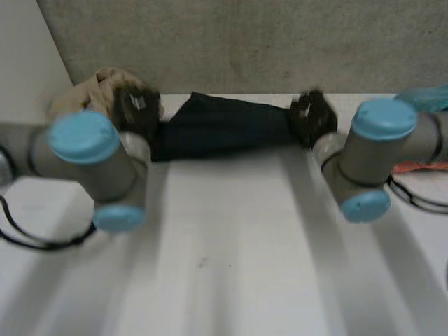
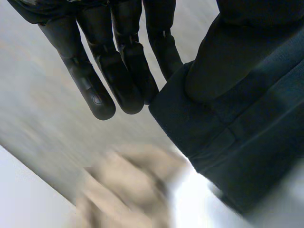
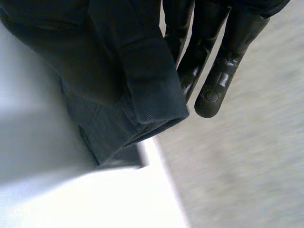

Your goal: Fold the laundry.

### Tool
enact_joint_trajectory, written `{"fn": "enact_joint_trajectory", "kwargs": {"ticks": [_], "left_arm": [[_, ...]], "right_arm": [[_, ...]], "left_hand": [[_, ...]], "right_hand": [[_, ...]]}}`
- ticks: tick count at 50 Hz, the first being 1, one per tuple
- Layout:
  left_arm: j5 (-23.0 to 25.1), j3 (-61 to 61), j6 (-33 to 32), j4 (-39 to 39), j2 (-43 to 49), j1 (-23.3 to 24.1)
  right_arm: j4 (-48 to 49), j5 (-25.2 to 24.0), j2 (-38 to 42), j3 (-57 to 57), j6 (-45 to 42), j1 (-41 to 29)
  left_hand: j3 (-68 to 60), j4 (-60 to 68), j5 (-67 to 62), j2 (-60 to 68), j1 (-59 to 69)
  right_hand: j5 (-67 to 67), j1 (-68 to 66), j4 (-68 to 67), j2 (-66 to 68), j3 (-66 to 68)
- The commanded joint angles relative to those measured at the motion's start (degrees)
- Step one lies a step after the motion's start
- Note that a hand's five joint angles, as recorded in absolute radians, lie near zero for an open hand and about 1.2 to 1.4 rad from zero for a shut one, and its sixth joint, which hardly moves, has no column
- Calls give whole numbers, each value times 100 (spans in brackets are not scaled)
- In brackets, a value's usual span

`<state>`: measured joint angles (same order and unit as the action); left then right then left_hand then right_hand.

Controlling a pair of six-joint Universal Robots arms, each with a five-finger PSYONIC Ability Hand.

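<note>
Garment: a dark navy garment (image 1: 224, 126) is drawn out in a long band at the 12 o'clock edge of the white table (image 1: 231, 252). It runs from about 11 o'clock to about 1 o'clock between the two hands.

Left hand: the left hand (image 1: 136, 112) is at the band's 11 o'clock end. In the left wrist view its fingers (image 2: 123, 71) are straight and close together. The garment (image 2: 247, 118) bunches right beside them, under the thumb, so the cloth looks pinched there (the thumb itself is on top of the fabric).

Right hand: the right hand (image 1: 313, 117) is at the band's 1 o'clock end. In the right wrist view its fingers (image 3: 223, 71) are straight and side by side. A thick fold of the garment (image 3: 104, 71) comes from under the palm and lies against them, ending in a stitched hem near the fingertips; it looks nipped at that end too.

Contact with table: I cannot tell whether the band rests on the table or hangs just above it.

Beige cloth: a crumpled beige cloth (image 1: 87, 91) sits at about 10 o'clock, just behind the left hand. In the left wrist view it (image 2: 128, 185) lies beyond the fingertips, beside the garment's hem.

Arms: the left arm comes in from 9 o'clock and the right arm from 3 o'clock, both reaching toward the far edge.

Other: an orange item (image 1: 420, 166) lies at 3 o'clock, partly behind the right arm.
</note>
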<state>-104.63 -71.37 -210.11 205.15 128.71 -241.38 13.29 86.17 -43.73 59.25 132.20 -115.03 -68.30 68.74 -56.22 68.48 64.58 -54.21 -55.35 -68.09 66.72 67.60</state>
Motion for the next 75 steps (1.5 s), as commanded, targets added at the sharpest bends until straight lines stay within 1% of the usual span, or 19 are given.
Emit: {"fn": "enact_joint_trajectory", "kwargs": {"ticks": [1,3,6,7,10,13,14,18,21,26,30,33,44,50,61,69,73,75], "left_arm": [[-593,-52,286,-1828,541,205],[-707,-105,522,-2187,244,284],[-717,-210,778,-2505,-152,311],[-708,-315,927,-2715,-406,320],[-708,-465,1086,-3128,-881,320],[-699,-641,1078,-3402,-1190,337],[-656,-876,1060,-3481,-1382,337],[-410,-1509,990,-3377,-1883,276],[-260,-1914,929,-3210,-2078,241],[-172,-2635,543,-2534,-2455,92],[-154,-2794,261,-2173,-2562,30],[-145,-2777,190,-2058,-2571,21],[-128,-2847,234,-1891,-2562,21],[-67,-3058,208,-1460,-2606,30],[83,-3295,181,-1434,-2658,-85],[83,-3594,146,-1495,-3168,-85],[83,-3884,-20,-1793,-3554,-102],[83,-4103,-265,-2108,-3826,-120]], "right_arm": [[-1318,5,173,324,16,33],[-1870,-48,-142,481,25,33],[-2521,-127,-643,701,60,120],[-2654,-171,-750,755,60,164],[-3049,-372,-1127,939,60,357],[-3253,-496,-1339,1027,69,446],[-3340,-557,-1435,1080,69,472],[-3543,-611,-1585,1229,34,534],[-3614,-619,-1621,1291,8,578],[-3605,-672,-1647,1440,16,587],[-3561,-681,-1647,1467,52,578],[-3552,-681,-1647,1484,69,587],[-3218,-663,-1647,1669,78,578],[-3201,-690,-1744,1853,69,587],[-3183,-690,-1902,2065,34,587],[-3209,-699,-2078,2284,25,587],[-3323,-672,-2297,2574,-71,587],[-3551,-672,-2524,2819,-281,595]], "left_hand": [[-1169,1126,-1378,1152,1542],[-1169,1126,-1378,1152,1542],[-1169,1126,-1378,1152,1542],[-1169,1126,-1378,1152,1542],[-1169,1126,-1378,1152,1542],[-1169,1126,-1378,1152,1542],[-1169,1126,-1378,1152,1542],[-1169,1126,-1378,1152,1542],[-1169,1126,-1378,1152,1542],[-1169,1126,-1378,1152,1542],[-1169,1126,-1378,1152,1542],[-1169,1126,-1378,1152,1542],[-1169,1126,-1378,1152,1542],[-1169,1126,-1378,1152,1542],[-1169,1126,-1378,1152,1542],[-1169,1126,-1378,1152,1542],[-1169,1126,-1378,1152,1542],[-1169,1126,-1378,1152,1542]], "right_hand": [[-1579,-2465,-1191,1328,1240],[-1579,-2465,-1191,1328,1240],[-1579,-2465,-1191,1328,1240],[-1579,-2465,-1191,1328,1240],[-1579,-2465,-1191,1328,1240],[-1579,-2465,-1191,1328,1240],[-1579,-2465,-1191,1328,1240],[-1579,-2465,-1191,1328,1240],[-1579,-2465,-1191,1328,1240],[-1579,-2465,-1191,1328,1240],[-1579,-2465,-1191,1328,1240],[-1579,-2465,-1191,1328,1240],[-1579,-2465,-1191,1328,1240],[-1579,-2465,-1191,1328,1240],[-1579,-2465,-1191,1328,1240],[-1579,-2465,-1191,1328,1240],[-1579,-2465,-1191,1328,1240],[-1579,-2465,-1191,1328,1240]]}}
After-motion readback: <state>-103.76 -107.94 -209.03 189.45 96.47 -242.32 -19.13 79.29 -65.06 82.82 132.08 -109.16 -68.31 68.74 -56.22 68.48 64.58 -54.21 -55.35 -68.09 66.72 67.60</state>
